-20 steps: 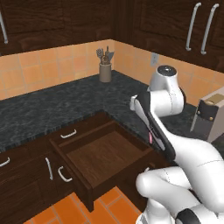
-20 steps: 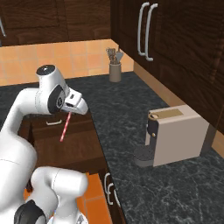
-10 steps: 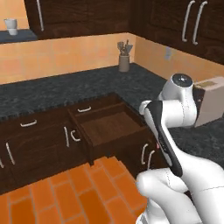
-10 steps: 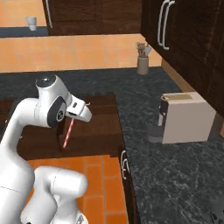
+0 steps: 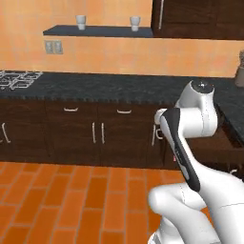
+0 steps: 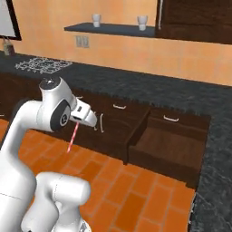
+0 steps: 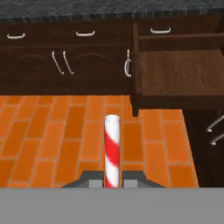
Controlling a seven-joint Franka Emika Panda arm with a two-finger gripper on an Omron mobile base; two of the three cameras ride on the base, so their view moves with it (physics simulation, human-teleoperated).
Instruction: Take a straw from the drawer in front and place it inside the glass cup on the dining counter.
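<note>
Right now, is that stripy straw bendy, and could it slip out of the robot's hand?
Probably stiff: the straw sticks out straight from the gripper without drooping. It looks thin and light. It seems smooth and round, pinched at one end, so it might slip or swing.

The straw [image 7: 112, 148] is a thin straight stick with red and white stripes. It is clamped at one end between the closed fingers of the tool [image 7: 112, 178] and projects straight out along the tool axis, its open end facing away. In the right base view, the straw [image 6: 71, 138] hangs down from the tool [image 6: 80, 122], slightly tilted, above the orange tiled floor and well apart from the drawer.

The drawer [image 6: 170, 145] is a wide, shallow, dark brown wooden box, pulled fully open from the cabinet row. Its interior is bare wood. It lies to the right of the straw and farther away [image 7: 179, 78].
</note>
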